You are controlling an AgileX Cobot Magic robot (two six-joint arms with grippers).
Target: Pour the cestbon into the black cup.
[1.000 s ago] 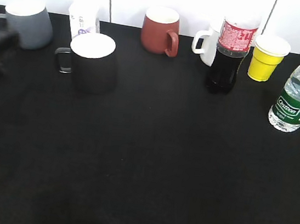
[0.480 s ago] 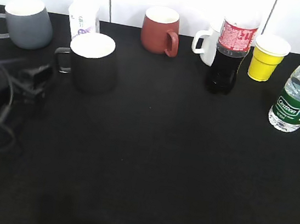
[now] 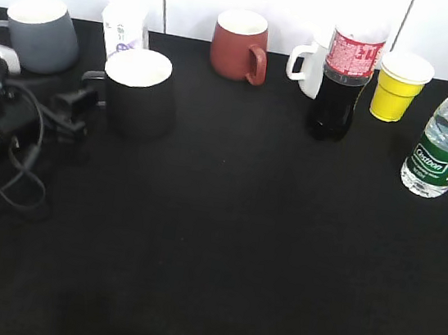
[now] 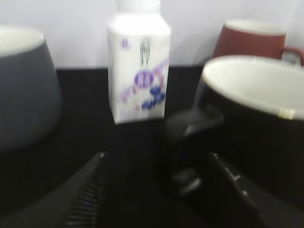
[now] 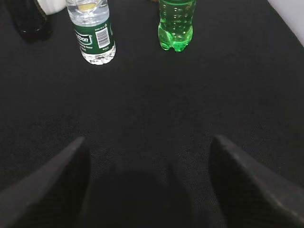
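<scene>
Exterior view, green "Cestbon" label on cestbon (image 3: 446,140) (upright), left pincer (image 3: 79,105) open beside black cup (image 3: 138,93), empty.

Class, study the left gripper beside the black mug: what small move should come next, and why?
Probably ease the left gripper forward and close on the black cup's handle. Its jaws are open with the handle between them, and the Cestbon bottle stands untouched far right.

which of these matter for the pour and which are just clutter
For the job:
clear plastic green-labelled Cestbon bottle
black mug with white interior

Just lying about:
grey mug
reddish-brown mug
dark cola bottle
yellow cup
white carton
</scene>
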